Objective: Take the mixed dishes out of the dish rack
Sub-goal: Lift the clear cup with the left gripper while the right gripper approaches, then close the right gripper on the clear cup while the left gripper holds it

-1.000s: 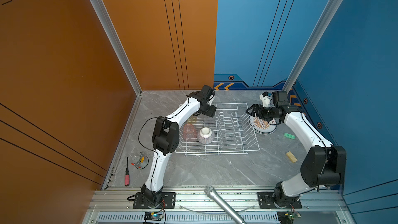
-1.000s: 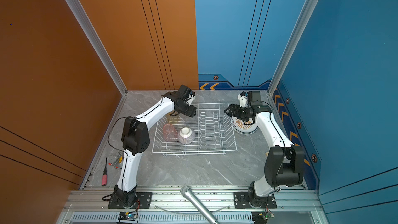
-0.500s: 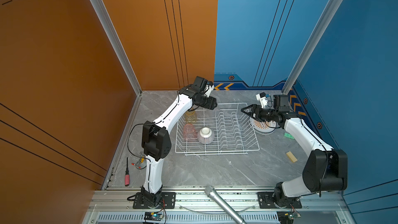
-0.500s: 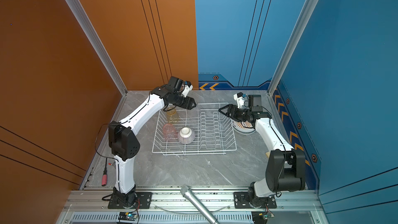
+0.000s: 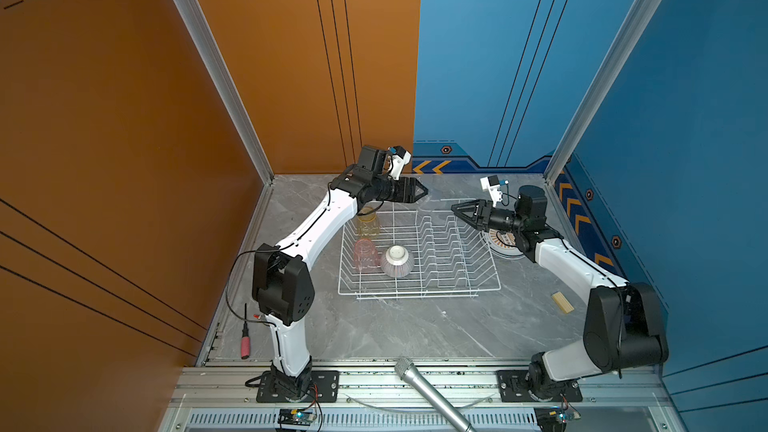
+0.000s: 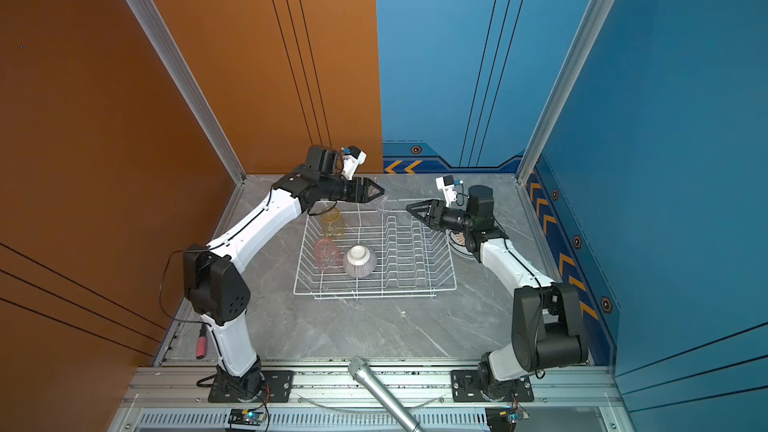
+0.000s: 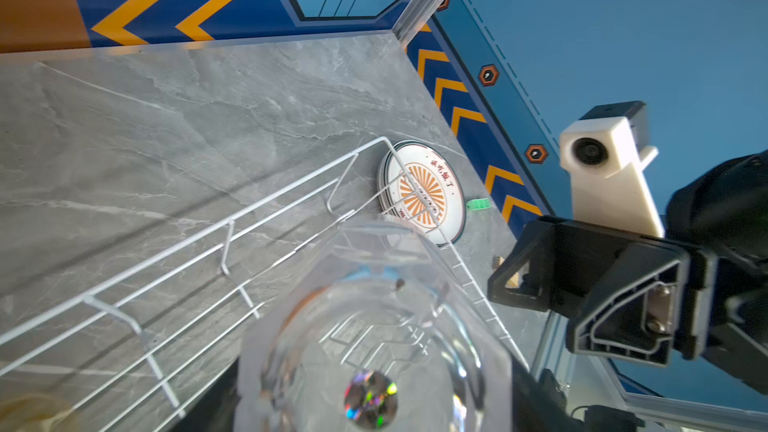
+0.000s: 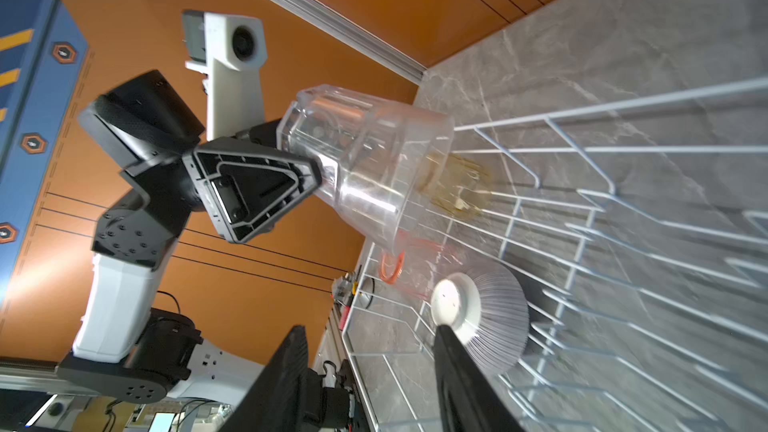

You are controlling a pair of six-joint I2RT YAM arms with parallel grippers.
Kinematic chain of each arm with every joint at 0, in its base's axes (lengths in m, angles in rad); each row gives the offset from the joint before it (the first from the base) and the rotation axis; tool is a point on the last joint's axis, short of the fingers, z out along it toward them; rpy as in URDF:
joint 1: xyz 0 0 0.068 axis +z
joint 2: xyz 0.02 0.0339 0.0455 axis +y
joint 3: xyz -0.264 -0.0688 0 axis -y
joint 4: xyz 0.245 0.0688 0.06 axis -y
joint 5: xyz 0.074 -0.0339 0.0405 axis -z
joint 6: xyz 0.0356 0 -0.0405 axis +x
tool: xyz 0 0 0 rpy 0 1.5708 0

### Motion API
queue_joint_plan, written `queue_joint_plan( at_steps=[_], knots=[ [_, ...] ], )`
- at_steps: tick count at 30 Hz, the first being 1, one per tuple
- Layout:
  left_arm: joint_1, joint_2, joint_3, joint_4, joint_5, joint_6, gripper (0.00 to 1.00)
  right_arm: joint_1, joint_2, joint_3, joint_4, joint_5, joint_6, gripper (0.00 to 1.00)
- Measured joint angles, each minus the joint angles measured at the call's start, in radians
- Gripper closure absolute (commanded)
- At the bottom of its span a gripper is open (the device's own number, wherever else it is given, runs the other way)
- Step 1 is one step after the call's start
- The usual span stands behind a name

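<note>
Wire rack [image 5: 419, 288] mostly unloaded

Slots empty; plates [image 5: 505, 243] stacked on table [image 5: 415, 326] beside it. To go: bowl [image 5: 397, 261], amber tumbler [image 5: 368, 222], pink tumbler [image 5: 365, 255]. The left gripper [image 5: 417, 192] clamps clear tumbler [image 8: 365, 168] sideways above the middle of rack's far edge; right gripper [image 5: 459, 209] half-open, empty.

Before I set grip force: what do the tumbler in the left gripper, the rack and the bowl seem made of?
Clear tumbler: glass or clear plastic, glossy; see-through, with bright glints.
Dish rack: thin wire, probably metal, with a smooth white coating.
Bowl: looks like glazed ceramic; white foot, fine stripes on its side.
</note>
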Motion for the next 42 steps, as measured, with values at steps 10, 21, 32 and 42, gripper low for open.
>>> queue_joint_plan(
  at_steps=[10,21,32,42],
  knots=[
    [0.014,-0.019,-0.073,0.240,0.124,-0.150,0.64,0.015,0.230,-0.005,0.737,-0.024,0.543,0.60],
    [0.018,-0.022,-0.102,0.416,0.206,-0.271,0.65,0.068,0.241,0.064,0.872,-0.024,0.645,0.64],
    [0.006,-0.022,-0.109,0.514,0.239,-0.343,0.65,0.077,0.267,0.149,0.890,-0.023,0.657,0.70],
    [0.000,-0.022,-0.112,0.538,0.272,-0.412,0.64,0.078,0.283,0.181,0.938,0.003,0.663,1.00]
  ],
)
